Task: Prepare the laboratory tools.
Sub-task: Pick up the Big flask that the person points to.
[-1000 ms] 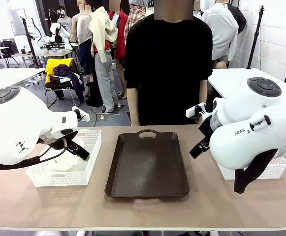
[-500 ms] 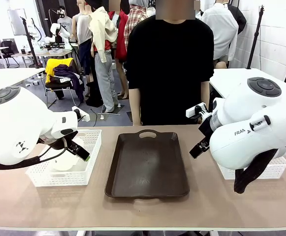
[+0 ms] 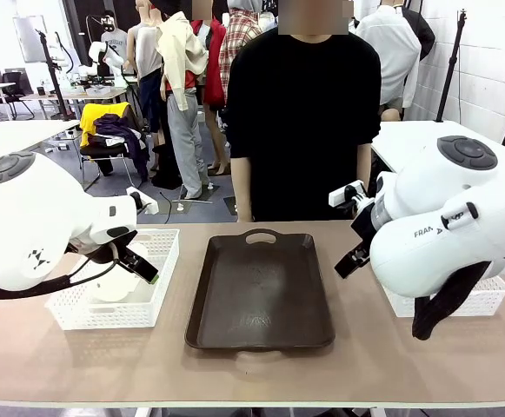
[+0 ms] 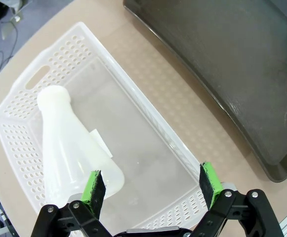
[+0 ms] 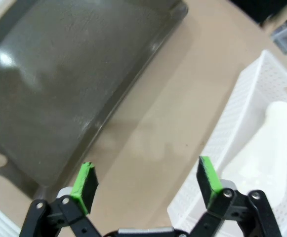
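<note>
Left pincer [image 4: 151, 177] gapes empty near a flask [image 4: 66, 148]; right pincer [image 5: 145, 173] gapes empty too

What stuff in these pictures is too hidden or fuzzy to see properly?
Front view: the right basket is mostly behind the right arm, so its contents are hidden.
Front view: the left flask is partly covered by the left arm.
Left wrist view: the tray is cut off by the top and right edges.
Right wrist view: the right flask is blurred, its base partly behind the right gripper.
</note>
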Controlling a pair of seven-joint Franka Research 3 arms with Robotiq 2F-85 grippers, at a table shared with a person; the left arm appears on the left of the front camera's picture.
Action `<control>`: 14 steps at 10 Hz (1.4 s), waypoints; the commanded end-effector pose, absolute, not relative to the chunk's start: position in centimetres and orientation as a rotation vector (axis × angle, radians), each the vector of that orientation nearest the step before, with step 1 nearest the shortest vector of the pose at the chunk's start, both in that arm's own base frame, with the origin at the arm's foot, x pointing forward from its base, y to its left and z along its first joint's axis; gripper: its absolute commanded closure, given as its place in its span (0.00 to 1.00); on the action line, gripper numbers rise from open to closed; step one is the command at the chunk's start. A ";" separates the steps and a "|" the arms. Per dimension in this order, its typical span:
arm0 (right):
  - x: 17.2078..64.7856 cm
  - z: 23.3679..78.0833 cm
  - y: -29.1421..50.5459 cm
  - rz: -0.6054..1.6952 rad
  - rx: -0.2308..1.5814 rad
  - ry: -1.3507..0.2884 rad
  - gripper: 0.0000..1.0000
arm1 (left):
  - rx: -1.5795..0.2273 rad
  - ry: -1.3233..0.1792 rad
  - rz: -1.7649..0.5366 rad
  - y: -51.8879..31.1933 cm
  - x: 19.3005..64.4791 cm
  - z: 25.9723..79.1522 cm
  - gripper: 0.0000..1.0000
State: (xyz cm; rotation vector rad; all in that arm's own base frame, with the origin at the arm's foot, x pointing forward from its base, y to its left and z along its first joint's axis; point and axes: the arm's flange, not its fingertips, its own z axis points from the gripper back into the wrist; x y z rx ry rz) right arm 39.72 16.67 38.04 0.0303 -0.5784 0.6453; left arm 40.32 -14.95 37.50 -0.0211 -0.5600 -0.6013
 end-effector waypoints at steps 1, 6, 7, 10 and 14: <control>40.7 42.4 15.1 0.579 0.089 -0.591 0.00 | -0.082 -0.606 -0.541 -13.2 40.0 40.1 0.00; 43.4 48.4 8.4 0.382 0.579 -0.423 0.00 | -0.592 -0.642 -0.375 -6.0 41.7 44.4 0.00; 43.1 48.3 6.8 0.345 0.674 -0.393 0.00 | -0.674 -0.644 -0.319 -4.2 41.5 44.6 0.00; 43.5 45.5 2.5 0.214 0.891 -0.314 0.00 | -0.937 -0.625 -0.229 0.5 41.3 42.7 0.00; 43.5 43.0 -1.9 0.055 1.004 -0.311 0.00 | -1.161 -0.605 -0.162 4.6 40.6 40.5 0.00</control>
